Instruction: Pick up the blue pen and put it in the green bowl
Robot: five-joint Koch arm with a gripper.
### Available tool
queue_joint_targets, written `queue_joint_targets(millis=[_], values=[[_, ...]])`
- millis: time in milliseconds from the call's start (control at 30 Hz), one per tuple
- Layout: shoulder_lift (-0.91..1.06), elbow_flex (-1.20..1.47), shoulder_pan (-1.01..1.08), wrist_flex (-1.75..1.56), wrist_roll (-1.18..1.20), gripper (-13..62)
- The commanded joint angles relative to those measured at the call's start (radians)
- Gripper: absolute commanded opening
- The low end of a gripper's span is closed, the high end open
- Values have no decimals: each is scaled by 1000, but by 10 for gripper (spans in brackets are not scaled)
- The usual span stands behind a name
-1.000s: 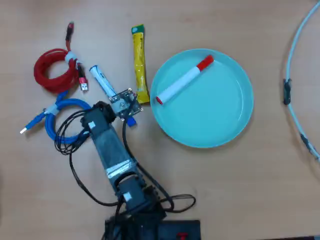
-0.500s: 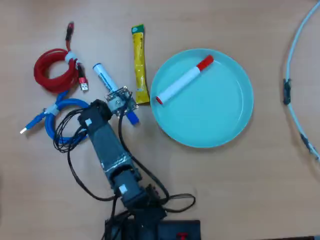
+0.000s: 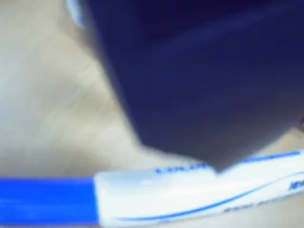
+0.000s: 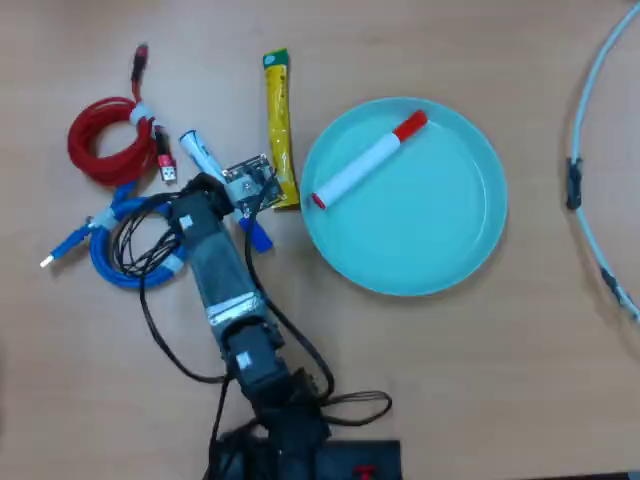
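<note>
The blue pen [image 4: 205,160] was seen in the overhead view lying slantwise on the wooden bench [image 4: 500,380], its white end pointing up-left toward a coiled red cable [image 4: 100,140] and its blue cap showing below the arm's head, well left of the green bowl [image 4: 440,250]. The tool [image 4: 240,195] was poised directly over the pen's middle, hiding that stretch of barrel. In the wrist view a dark, blurred mass filled the upper frame, and the pen [image 3: 190,194] was shown crossing the bottom edge, blue cap at left and blue printing along the white barrel. Whether the tool was spread or pinching the pen could not be told from either view. A white marker with a red cap [image 4: 368,160] was seen resting inside the bowl. A yellow stick sachet [image 4: 279,125] lay just left of the bowl's rim, and a coiled blue cable [image 4: 110,250] lay beside the arm.
</note>
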Motion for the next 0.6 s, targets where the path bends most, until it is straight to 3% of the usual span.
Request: queue_joint_targets(millis=[0,233,567], values=[[-46,-144,18,-51,-2,223],[-184,-291,48,-51,-11,223],[-247,-302,66,-52,-11,225]])
